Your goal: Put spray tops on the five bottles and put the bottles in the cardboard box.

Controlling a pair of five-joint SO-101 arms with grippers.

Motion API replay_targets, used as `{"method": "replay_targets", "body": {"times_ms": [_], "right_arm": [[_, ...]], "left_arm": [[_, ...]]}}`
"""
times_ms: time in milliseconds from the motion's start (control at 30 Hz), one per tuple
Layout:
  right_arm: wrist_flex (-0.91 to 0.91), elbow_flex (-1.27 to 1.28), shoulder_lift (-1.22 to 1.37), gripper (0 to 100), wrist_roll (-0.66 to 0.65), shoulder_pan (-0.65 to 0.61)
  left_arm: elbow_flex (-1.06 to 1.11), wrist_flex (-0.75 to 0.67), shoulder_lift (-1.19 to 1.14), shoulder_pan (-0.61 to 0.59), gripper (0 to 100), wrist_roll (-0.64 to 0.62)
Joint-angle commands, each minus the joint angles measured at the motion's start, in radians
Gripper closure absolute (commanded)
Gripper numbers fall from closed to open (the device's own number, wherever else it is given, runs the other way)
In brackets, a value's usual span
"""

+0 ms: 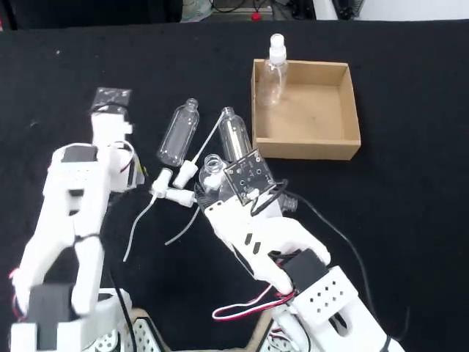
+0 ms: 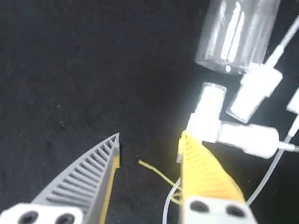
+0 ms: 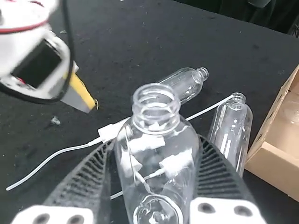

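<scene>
My right gripper (image 3: 155, 145) is shut on a clear open-necked bottle (image 3: 154, 135), held upright near the table's middle (image 1: 212, 171). My left gripper (image 2: 149, 140) is open just above the black cloth, its yellow finger (image 2: 198, 163) near a white spray top (image 2: 208, 114). Two more spray tops (image 2: 254, 91) (image 2: 247, 140) with thin tubes lie beside it. Three clear bottles (image 1: 178, 132) (image 1: 234, 132) lie on their sides. One bottle with a spray top (image 1: 275, 70) stands in the cardboard box (image 1: 344, 110).
The box sits at the back right, its front wall (image 1: 306, 149) close to the held bottle. Loose dip tubes (image 1: 139, 227) trail across the cloth toward the front. The left arm's body (image 1: 73, 213) stands at the left.
</scene>
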State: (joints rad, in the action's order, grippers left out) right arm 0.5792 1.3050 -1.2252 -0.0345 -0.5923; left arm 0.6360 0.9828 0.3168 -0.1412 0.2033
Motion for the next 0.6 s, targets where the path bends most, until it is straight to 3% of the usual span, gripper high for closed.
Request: {"method": "replay_targets", "body": {"times_ms": [0, 167, 567], "right_arm": [[-0.021, -0.007, -0.027, 83.6, -0.012, 0.021], [-0.020, -0.007, -0.027, 83.6, -0.012, 0.021], [-0.023, 0.002, -0.027, 83.6, -0.012, 0.021]], "left_arm": [[-0.160, 0.078, -0.080, 0.053, 80, 0.051], [-0.265, 0.160, -0.199, 0.111, 67, 0.055], [-0.433, 0.157, -0.474, 0.104, 72, 0.058]]}}
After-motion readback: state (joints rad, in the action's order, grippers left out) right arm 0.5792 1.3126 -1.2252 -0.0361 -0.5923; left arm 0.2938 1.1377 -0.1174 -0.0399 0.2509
